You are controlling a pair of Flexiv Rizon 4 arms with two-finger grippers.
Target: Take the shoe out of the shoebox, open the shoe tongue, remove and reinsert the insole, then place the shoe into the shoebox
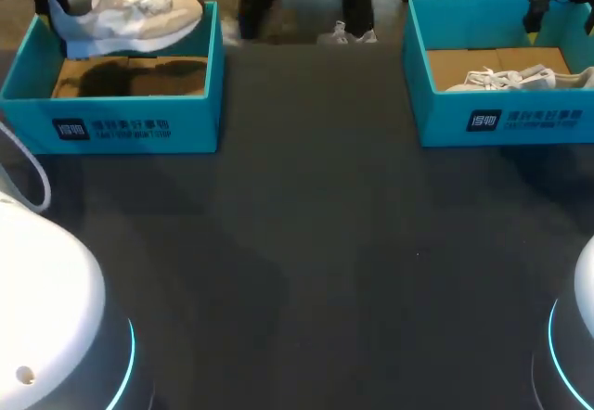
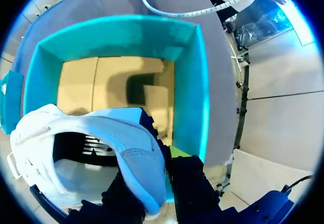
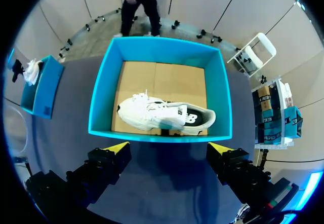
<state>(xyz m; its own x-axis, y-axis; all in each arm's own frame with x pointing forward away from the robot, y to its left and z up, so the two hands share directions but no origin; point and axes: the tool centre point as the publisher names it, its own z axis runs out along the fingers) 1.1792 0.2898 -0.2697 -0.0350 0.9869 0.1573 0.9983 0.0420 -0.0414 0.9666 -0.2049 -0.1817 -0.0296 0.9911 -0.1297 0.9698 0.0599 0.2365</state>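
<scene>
Aloft, left gripper clenching pale shoe over white-lettered shoebox, right gripper spread wide.

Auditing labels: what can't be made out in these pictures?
Left gripper tips: left wrist view, the held shoe's heel covers them.
Right gripper: head view, partly cut off by the top edge.
Second shoe: head view, its box's front wall hides the lower half.
</scene>
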